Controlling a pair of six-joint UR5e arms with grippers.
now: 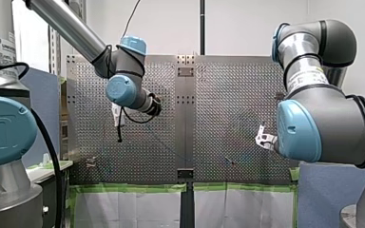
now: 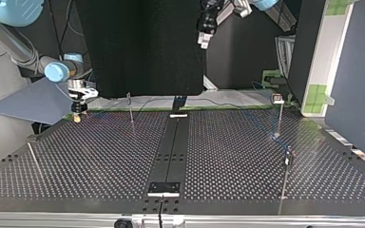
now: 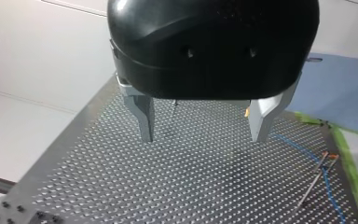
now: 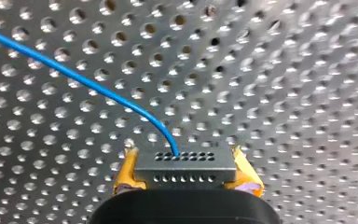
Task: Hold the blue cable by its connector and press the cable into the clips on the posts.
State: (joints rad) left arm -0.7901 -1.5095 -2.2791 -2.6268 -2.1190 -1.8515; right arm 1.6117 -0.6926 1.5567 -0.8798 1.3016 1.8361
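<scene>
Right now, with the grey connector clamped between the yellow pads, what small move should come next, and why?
Probably carry the grey perforated connector toward the thin metal post nearest it in the top view. My right gripper is shut on the connector, and the thin blue cable curves away loose over the perforated metal table.

Front view: from behind the arms (image 1: 71, 26), facing out over the whole perforated surface (image 1: 142, 142), far from it.
Top view: from across the surface, high up looking down, facing back at the arms.
Left wrist view: well above the surface, looking down along the left pincer (image 3: 203, 137).
Right wrist view: close over the surface; the connector (image 4: 185, 163) in the right pincer (image 4: 185, 179) shows every hole.
Shared: front and top views both hold the surface's centre strip (image 1: 185, 133), seen from opposite ends.
</scene>
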